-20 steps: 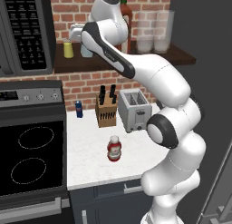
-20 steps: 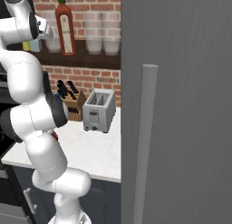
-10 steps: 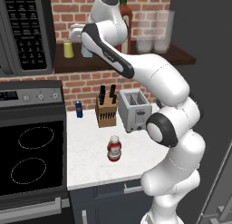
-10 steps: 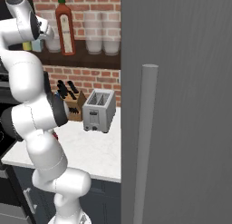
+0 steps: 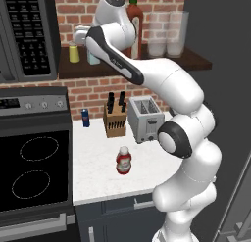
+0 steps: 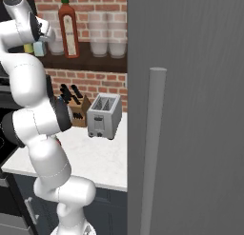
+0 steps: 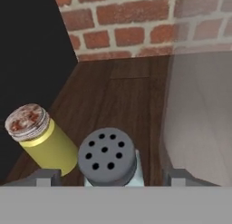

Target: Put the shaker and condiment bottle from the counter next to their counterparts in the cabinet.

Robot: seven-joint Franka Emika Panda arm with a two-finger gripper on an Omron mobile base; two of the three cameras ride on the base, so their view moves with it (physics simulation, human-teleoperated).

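here one shaker [image 7: 108, 160] beside one yellow shaker [image 7: 41, 143]; gripper [image 7: 108, 177] fingers seemingly apart, off it.

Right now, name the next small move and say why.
Probably draw the claw straight back from the shelf. Its fingers stand wide of the shaker, which rests upright beside the yellow shaker. The red bottle waits on the counter.

White arm [image 6: 33, 110] reaching to shelf [image 6: 102, 62], tall red-brown bottle [image 6: 68, 29] — toaster [image 6: 104, 116], knife block [image 6: 76, 108] below
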